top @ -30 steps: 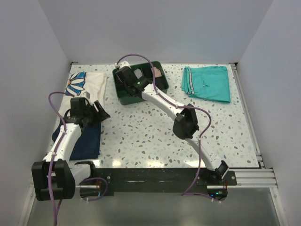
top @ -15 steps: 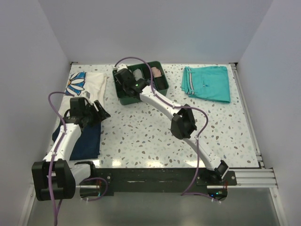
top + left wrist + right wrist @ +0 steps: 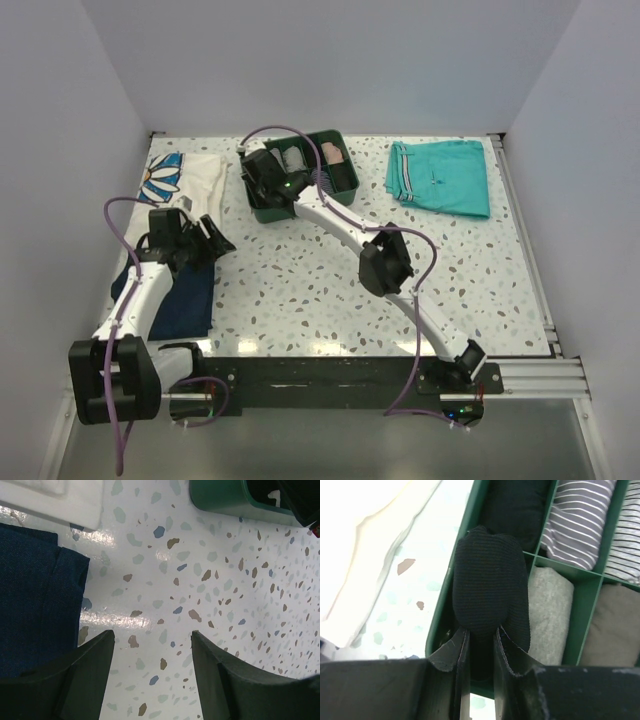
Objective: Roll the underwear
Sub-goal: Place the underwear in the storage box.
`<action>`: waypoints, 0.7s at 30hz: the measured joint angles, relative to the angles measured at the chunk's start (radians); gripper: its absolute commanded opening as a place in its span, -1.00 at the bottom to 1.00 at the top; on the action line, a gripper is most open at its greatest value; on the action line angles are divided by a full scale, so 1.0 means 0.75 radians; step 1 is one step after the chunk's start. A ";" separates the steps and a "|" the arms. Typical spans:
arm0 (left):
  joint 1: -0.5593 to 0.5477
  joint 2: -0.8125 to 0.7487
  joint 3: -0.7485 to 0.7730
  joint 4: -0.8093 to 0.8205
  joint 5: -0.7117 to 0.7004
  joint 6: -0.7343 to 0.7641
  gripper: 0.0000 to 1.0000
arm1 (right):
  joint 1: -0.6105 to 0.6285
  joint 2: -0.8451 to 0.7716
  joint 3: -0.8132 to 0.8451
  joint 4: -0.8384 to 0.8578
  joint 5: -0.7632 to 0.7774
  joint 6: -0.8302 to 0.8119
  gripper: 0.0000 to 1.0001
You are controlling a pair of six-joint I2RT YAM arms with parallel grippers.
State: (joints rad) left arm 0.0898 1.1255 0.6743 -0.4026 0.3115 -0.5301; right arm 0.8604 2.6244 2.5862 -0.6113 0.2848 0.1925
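The underwear (image 3: 490,585) is a tight black roll, and my right gripper (image 3: 481,632) is shut on its near end. It hangs over the left-hand corner compartment of the green divided bin (image 3: 449,597), just inside the rim. From above, the right gripper (image 3: 262,170) sits over the bin's (image 3: 347,190) left side and hides the roll. My left gripper (image 3: 152,635) is open above bare speckled table with nothing between its fingers. From above it (image 3: 222,240) is near the left edge.
Other bin compartments hold a black roll (image 3: 515,505), a striped roll (image 3: 580,515) and a grey roll (image 3: 550,610). A navy folded garment (image 3: 190,295) lies under the left arm. A white daisy-print cloth (image 3: 185,178) lies back left, teal shorts (image 3: 440,177) back right.
My right arm has swung left across the bin with the black roll. The left arm has not moved.
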 measured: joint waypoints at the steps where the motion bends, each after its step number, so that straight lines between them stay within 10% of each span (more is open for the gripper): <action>1: 0.003 0.002 0.000 0.001 0.000 0.000 0.35 | 0.001 0.001 0.001 0.002 -0.010 0.005 -0.88; 21: 0.016 0.010 -0.003 0.009 0.025 0.000 0.35 | -0.037 0.042 -0.061 0.058 -0.154 0.199 -0.96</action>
State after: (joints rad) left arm 0.1017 1.1332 0.6720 -0.3962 0.3302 -0.5301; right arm 0.8330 2.6560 2.5404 -0.5674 0.1692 0.3420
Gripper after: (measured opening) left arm 0.675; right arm 0.187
